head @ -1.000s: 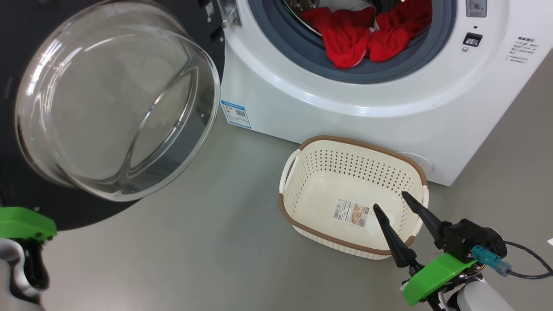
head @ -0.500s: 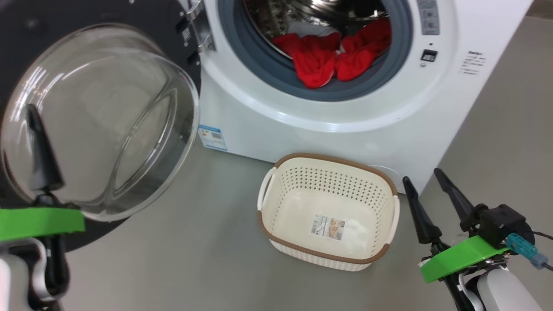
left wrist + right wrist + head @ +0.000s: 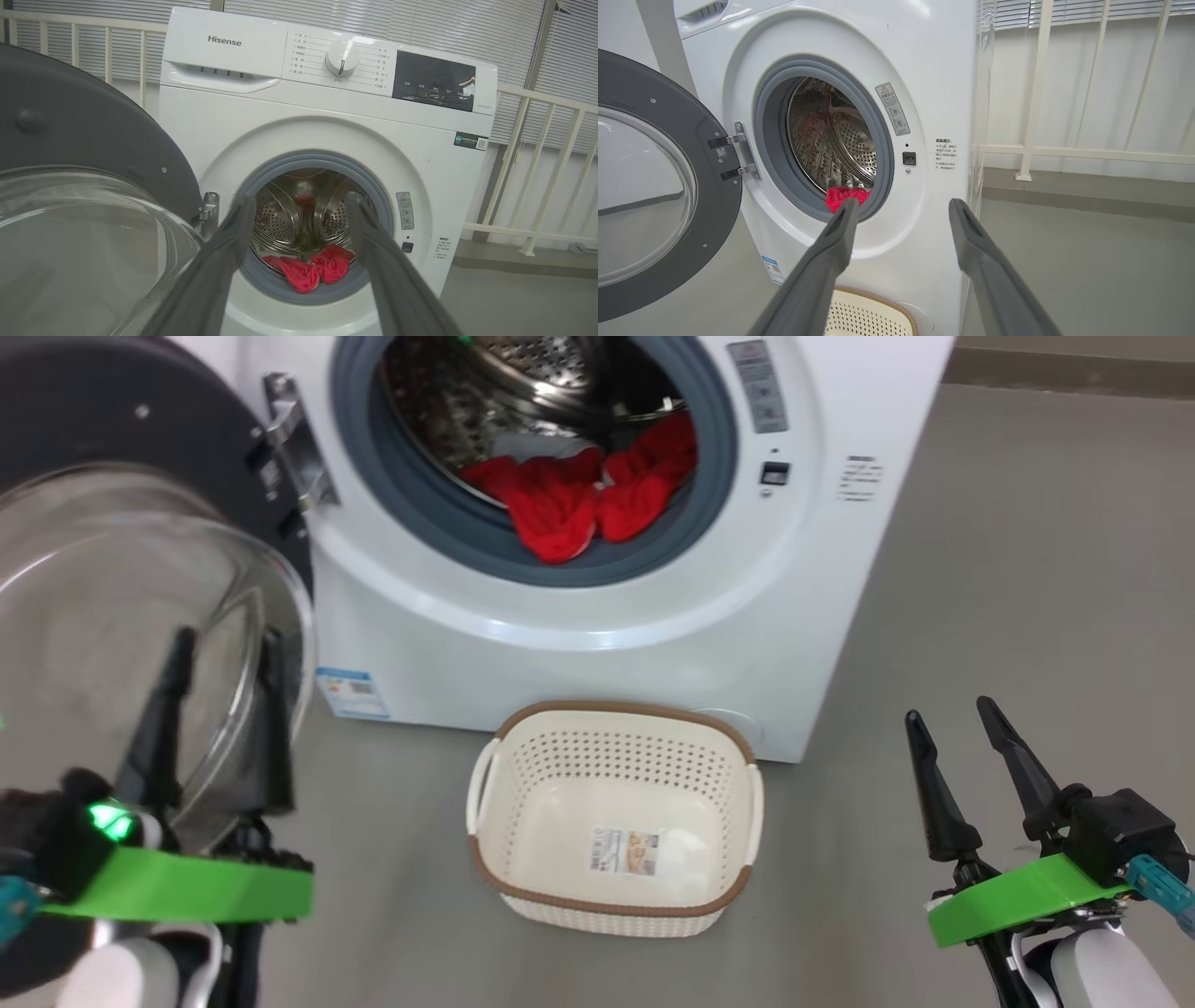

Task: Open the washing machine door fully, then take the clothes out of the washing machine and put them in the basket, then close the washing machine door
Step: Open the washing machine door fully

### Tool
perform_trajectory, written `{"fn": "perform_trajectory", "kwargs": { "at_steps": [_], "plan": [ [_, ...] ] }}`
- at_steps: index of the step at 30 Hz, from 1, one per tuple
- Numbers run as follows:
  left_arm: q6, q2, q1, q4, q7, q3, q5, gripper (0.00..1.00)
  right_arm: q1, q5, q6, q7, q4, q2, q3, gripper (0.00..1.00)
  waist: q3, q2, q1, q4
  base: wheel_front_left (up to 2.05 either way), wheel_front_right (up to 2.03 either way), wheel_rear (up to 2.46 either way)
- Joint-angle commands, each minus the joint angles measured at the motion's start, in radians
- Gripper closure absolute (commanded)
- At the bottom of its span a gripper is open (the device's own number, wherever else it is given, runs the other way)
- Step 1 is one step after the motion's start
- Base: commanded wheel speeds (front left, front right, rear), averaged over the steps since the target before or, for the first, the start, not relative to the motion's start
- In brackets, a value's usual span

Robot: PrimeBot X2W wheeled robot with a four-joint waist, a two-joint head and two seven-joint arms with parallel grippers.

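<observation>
Grey floor (image 3: 980, 569), white washing machine (image 3: 597, 663), bright red crumpled clothes (image 3: 583, 495)

Dark tapered jaws, green wrist plates (image 3: 1022, 899), white forearms (image 3: 1106, 971); teal plug (image 3: 1158, 885) on R, green LED (image 3: 110, 821) L.

"Hisense" stands on the washing machine (image 3: 327, 107) at its upper-left panel; other labels unreadable.

Under me spreads a smooth grey floor (image 3: 1027, 569). At its far edge I see a cream-white barred railing (image 3: 1087, 153), and behind that hang pale horizontal slatted blinds (image 3: 397, 21).
</observation>
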State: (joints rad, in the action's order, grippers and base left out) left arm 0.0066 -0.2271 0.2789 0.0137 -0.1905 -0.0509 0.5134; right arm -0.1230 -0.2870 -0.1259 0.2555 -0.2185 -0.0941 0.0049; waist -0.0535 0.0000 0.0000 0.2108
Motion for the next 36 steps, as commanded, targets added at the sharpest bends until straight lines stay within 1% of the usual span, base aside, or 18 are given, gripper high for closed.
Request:
{"fn": "perform_trajectory", "kwargs": {
  "at_steps": [1,3,5,6,7,12,16,23,36],
  "plan": [
    [-0.015,-0.031,-0.008,0.031,0.011,0.012,-0.011,0.00,-0.001,0.018,-0.005,0.006,0.036,-0.003,0.015,0.00,0.030,0.0000,0.0000,-0.071,0.00,0.00,0.00],
    [-0.019,-0.037,-0.031,0.027,0.016,-0.008,-0.027,0.00,0.007,0.019,-0.005,0.006,0.040,0.000,0.014,0.00,0.039,0.0000,0.0000,-0.098,0.00,0.00,0.00],
    [-0.013,-0.039,-0.054,0.022,0.013,-0.015,-0.039,0.00,0.016,0.023,-0.005,0.006,0.044,0.002,0.014,0.00,0.049,0.0000,0.0000,-0.125,0.00,0.00,0.00],
    [-0.013,-0.039,-0.054,0.022,0.013,-0.015,-0.039,0.00,0.016,0.023,-0.005,0.006,0.044,0.002,0.014,0.00,0.049,0.0000,0.0000,-0.125,0.00,0.00,0.00],
    [-0.006,-0.036,-0.079,0.012,0.014,-0.017,-0.040,0.00,0.026,0.032,-0.005,0.006,0.048,0.003,0.016,0.00,0.055,0.0000,0.0000,-0.152,0.00,0.00,0.00],
    [0.000,-0.038,-0.140,-0.014,-0.005,-0.014,-0.042,0.00,0.048,0.046,-0.005,0.006,0.065,0.001,0.010,0.00,0.071,0.0000,0.0000,-0.208,0.00,0.00,0.00],
    [0.004,-0.033,-0.180,-0.028,-0.015,-0.003,-0.032,0.00,0.069,0.050,-0.005,0.006,0.077,-0.002,0.009,0.00,0.082,0.0000,0.0000,-0.231,0.00,0.00,0.00],
    [-0.006,-0.023,-0.257,-0.044,-0.039,0.016,-0.004,0.00,0.105,0.053,-0.005,0.006,0.083,-0.019,0.027,0.00,0.096,0.0000,0.0000,-0.266,0.00,0.00,0.00],
    [-0.015,-0.011,-0.336,-0.067,-0.068,0.019,-0.063,0.00,0.165,0.038,-0.005,0.006,0.091,-0.030,0.019,0.00,0.114,0.0000,0.0000,-0.278,0.00,0.00,0.00]
  ]
}}
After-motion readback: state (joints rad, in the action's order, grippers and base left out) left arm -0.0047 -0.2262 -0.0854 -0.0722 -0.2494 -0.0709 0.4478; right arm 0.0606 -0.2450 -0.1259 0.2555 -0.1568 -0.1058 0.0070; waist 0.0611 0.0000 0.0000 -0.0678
